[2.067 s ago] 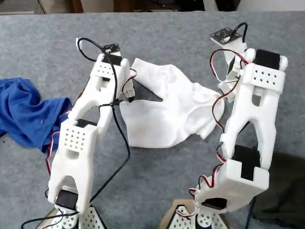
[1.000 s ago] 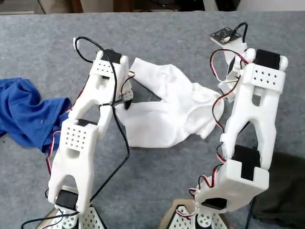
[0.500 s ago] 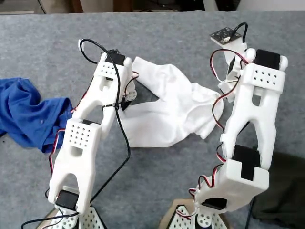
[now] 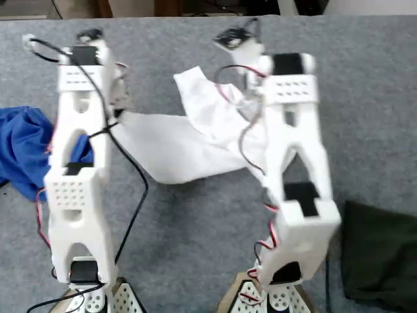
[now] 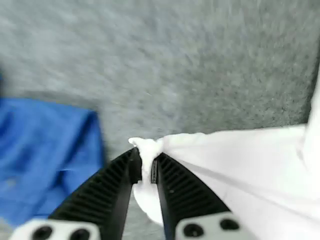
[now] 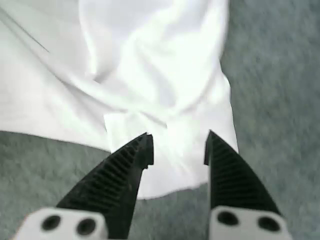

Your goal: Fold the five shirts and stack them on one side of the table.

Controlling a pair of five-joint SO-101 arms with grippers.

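A white shirt (image 4: 182, 147) lies crumpled and stretched across the middle of the grey table. My left gripper (image 4: 121, 109) is shut on its left corner, and the left wrist view shows that bunched corner (image 5: 145, 152) pinched between the black fingers (image 5: 120, 175). My right gripper (image 6: 177, 147) hangs open just above the white shirt (image 6: 150, 65), with cloth under both fingers and nothing between them. In the high view the right gripper (image 4: 246, 103) is over the shirt's far right part. A blue shirt (image 4: 23, 153) lies heaped at the table's left edge, beside the left arm.
A dark green shirt (image 4: 381, 254) lies at the near right of the table. The blue shirt (image 5: 45, 155) lies close beside the left gripper. Bare grey tabletop (image 4: 365, 98) stretches along the far side and the right.
Both arms have swung to the left. The left gripper has dragged the white shirt's corner leftward and stretched the cloth out. The right gripper went from the shirt's right edge to over the cloth.
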